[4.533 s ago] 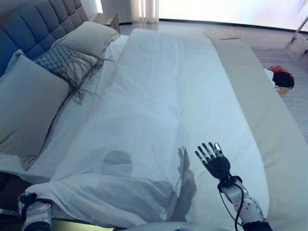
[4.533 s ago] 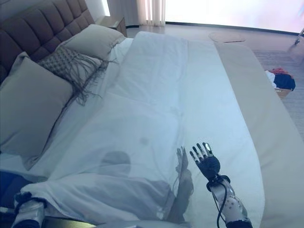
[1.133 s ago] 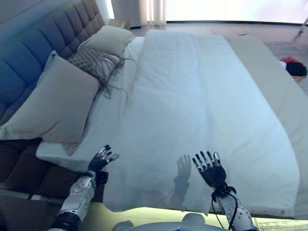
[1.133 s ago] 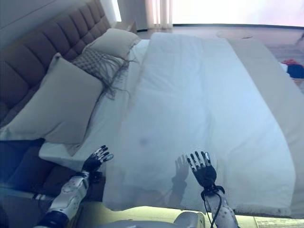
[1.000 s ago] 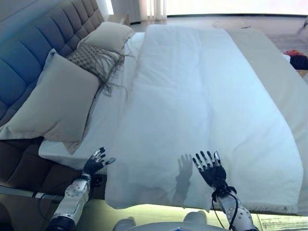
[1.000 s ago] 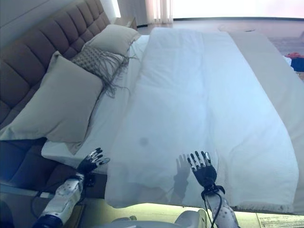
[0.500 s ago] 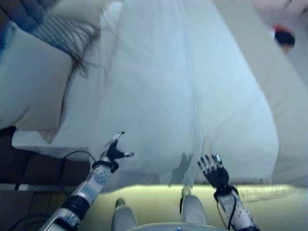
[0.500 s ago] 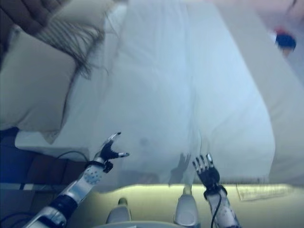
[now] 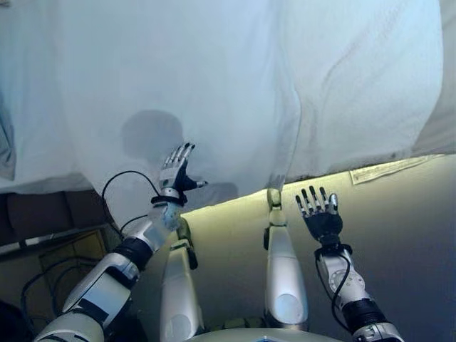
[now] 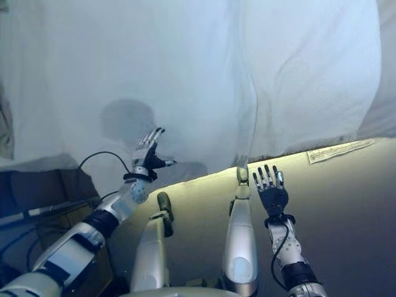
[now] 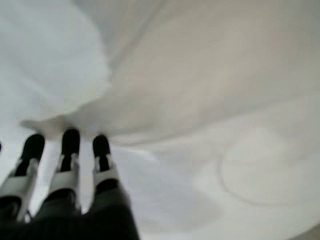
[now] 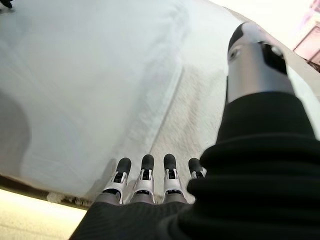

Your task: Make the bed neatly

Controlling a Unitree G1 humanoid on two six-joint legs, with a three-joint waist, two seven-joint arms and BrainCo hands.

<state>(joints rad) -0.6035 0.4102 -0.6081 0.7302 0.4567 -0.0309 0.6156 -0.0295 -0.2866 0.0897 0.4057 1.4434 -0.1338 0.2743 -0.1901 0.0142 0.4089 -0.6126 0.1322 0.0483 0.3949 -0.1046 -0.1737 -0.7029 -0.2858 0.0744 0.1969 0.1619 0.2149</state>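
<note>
The white duvet [image 9: 235,78] fills the upper part of both eye views, and its lower edge hangs down the side of the bed. A long crease [image 9: 296,107] runs down its middle. My left hand [image 9: 177,169] is open with straight fingers, at the duvet's lower edge. In the left wrist view its fingers [image 11: 70,150] point at the duvet [image 11: 210,90] from close. My right hand [image 9: 319,214] is open and empty, just below the duvet's hem. The right wrist view shows its straight fingers [image 12: 145,175] and the duvet [image 12: 90,75] beyond.
The beige floor [image 9: 399,235] lies below the hem on the right. A pale strip [image 9: 385,169] lies along the hem there. The dark bed base [image 9: 43,214], with cables, is at the lower left. A beige cover [image 9: 449,107] shows at the right edge.
The camera has tipped down, so the pillows and headboard have left the view. My left hand has come down to the duvet's lower edge. My right hand stays open.
</note>
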